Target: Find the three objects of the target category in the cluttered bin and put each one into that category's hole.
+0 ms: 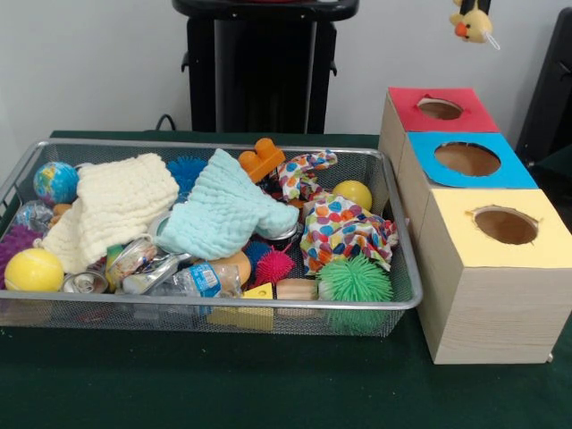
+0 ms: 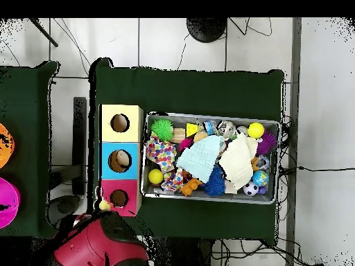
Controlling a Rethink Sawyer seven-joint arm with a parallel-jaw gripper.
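Note:
The cluttered bin is a wide wire mesh tray on the green table, also seen from overhead. It holds a cream cloth, a light blue cloth, a patterned cloth, a green spiky ball, yellow balls, an orange brick, cans and a crushed bottle. Three wooden boxes with holes stand beside it, topped red, blue and yellow. My gripper shows only at the top edge, holding a small yellow duck toy above and behind the red box.
The robot's pedestal stands behind the bin. From overhead, the red arm reaches over the table edge by the red box, with the duck at its tip. Two round coloured things lie on a second table at the left.

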